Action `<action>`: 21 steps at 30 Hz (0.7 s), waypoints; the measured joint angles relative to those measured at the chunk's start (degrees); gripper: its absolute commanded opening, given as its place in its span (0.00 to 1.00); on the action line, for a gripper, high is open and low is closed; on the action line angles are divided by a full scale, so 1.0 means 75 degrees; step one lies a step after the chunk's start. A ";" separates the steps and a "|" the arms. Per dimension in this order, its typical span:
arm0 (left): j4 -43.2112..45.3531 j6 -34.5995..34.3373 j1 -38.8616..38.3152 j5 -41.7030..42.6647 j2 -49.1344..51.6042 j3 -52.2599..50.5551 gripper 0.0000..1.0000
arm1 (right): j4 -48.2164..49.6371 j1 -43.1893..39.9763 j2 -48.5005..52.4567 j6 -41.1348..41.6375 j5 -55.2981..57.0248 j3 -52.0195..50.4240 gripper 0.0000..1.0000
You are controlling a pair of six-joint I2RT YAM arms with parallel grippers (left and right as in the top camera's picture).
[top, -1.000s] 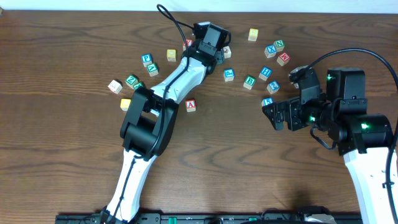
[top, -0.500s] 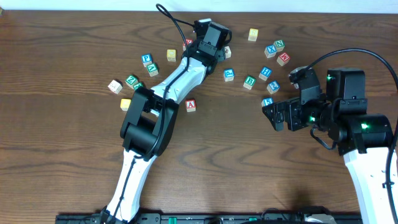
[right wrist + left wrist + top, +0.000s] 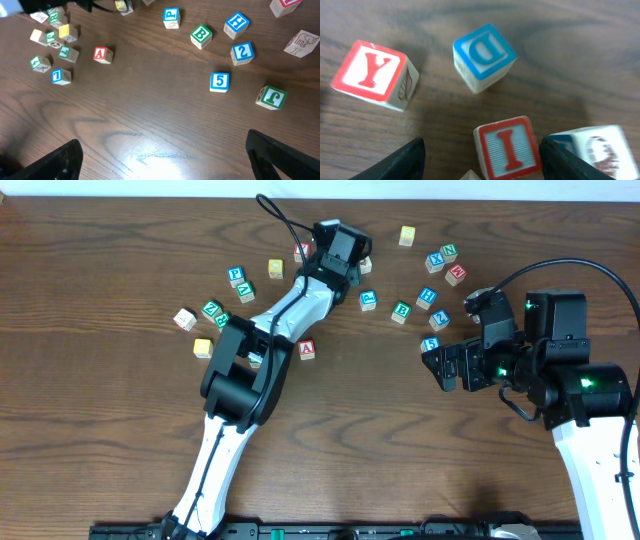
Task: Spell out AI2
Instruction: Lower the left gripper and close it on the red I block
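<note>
The red I block [image 3: 507, 147] lies on the table between the open fingers of my left gripper [image 3: 482, 162], close to the right finger. In the overhead view the left gripper [image 3: 340, 258] is over the far block cluster and hides the I block. The red A block [image 3: 307, 350] lies alone mid-table and also shows in the right wrist view [image 3: 102, 54]. The blue 2 block [image 3: 439, 321] lies near my right gripper [image 3: 445, 366] and also shows in the right wrist view [image 3: 242, 52]. The right gripper [image 3: 162, 155] is open and empty above bare table.
A red Y block [image 3: 372, 75], a blue D block [image 3: 484, 56] and another block [image 3: 600, 147] crowd the I block. Blue 5 [image 3: 219, 82], blue H [image 3: 236, 25], green B [image 3: 201, 35] and green J [image 3: 271, 97] lie around the 2. More blocks [image 3: 212, 310] lie at the left.
My left arm has shifted slightly, its gripper staying over the far blocks. The right arm and the blocks in view have not moved.
</note>
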 measured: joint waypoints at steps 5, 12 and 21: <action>0.0224 0.0044 0.0000 0.0000 0.0035 0.0000 0.65 | 0.0000 0.0000 0.0000 0.0000 0.0000 0.0000 0.99; 0.0338 0.0067 -0.0003 -0.0003 0.0035 0.0000 0.63 | 0.0000 0.0000 0.0000 -0.0003 0.0000 0.0000 0.99; 0.0475 0.0082 -0.0058 -0.0026 0.0035 0.0000 0.49 | 0.0000 0.0000 0.0000 -0.0003 0.0000 0.0000 0.99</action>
